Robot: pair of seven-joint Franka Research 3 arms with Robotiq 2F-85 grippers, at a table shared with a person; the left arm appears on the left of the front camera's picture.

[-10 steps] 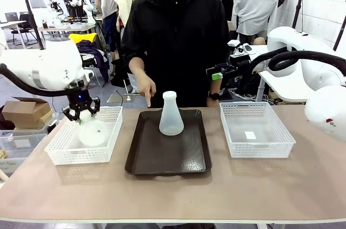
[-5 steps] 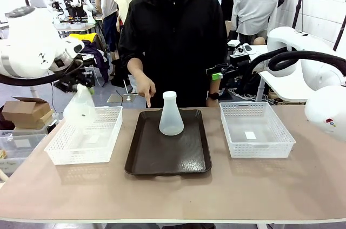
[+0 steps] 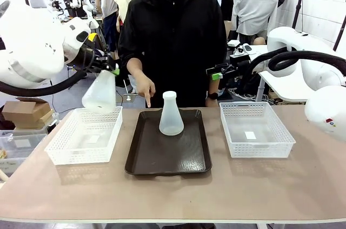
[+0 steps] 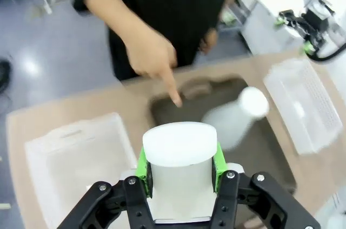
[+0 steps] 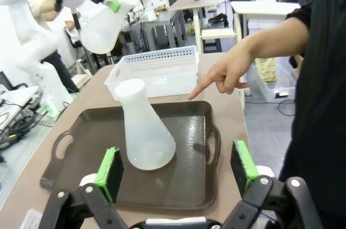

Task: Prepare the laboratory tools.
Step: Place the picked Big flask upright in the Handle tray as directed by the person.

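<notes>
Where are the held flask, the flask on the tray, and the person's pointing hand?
Held flask (image 3: 100, 95), front view, on its wide body.
Flask on the tray (image 5: 145, 134), right wrist view, on its lower cone.
Pointing hand (image 4: 153, 58), left wrist view, on its back.

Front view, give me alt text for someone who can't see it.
The left gripper holds a flask by its neck above the left basket. A second flask stands on the dark tray, where a person's hand points.

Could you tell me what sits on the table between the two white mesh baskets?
In the front view, the dark brown tray lies between the left basket and the right basket, with one flask standing upright on its far half.
</notes>
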